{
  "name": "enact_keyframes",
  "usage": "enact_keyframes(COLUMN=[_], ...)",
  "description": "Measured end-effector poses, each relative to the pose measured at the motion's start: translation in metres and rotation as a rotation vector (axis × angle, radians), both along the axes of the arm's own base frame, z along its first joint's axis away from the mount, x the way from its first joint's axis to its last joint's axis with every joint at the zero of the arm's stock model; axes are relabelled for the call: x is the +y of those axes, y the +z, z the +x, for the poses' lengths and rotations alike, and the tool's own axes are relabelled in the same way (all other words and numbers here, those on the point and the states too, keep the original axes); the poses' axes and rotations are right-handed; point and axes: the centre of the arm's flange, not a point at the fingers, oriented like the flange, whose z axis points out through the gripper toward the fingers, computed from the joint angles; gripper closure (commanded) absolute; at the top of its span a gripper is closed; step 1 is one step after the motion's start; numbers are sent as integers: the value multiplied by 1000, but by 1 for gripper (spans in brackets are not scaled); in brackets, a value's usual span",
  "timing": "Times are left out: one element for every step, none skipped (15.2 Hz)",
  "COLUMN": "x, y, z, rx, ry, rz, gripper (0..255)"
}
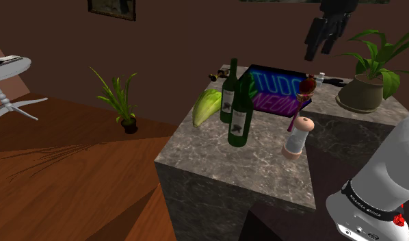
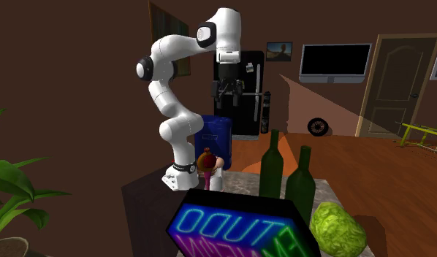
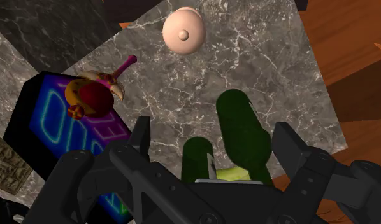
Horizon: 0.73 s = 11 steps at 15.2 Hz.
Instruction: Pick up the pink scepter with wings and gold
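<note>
**Scepter not yet grasped**

Our jaws stand wide and empty, the gripper high above the counter. The scepter lies untouched at the edge of the neon sign; we have the descent and grasp left.

A black box near the far edge of the desk carries glowing neon letters. The blue upper line reads "TUDO" and the pink-and-green line beneath reads "NEON". The pale labels on the two green bottles are too small to read.
</note>
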Motion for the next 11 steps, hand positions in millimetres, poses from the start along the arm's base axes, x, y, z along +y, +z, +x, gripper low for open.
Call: enact_keyframes(x=[0,-3,-10,-15,-19,-25,-33,-38,-45,-52,-60], y=[0,-5,-11,-19,-27,-36,-45,-54,-62,-71,-78], z=[0,1,-2,-2,-2,-5,-3,-1,0,1,0], rx=[0,-5,-14,-23,-35,-47,-57,-69,-81,-93,-105], ry=[0,4,10,18,27,35,44,53,62,72,81], rz=[0,-11,-27,-48,-71,-93,-117,-140,-164,-188,-211], gripper=[0,0,0,0,0,0,0,0,0,0,0])
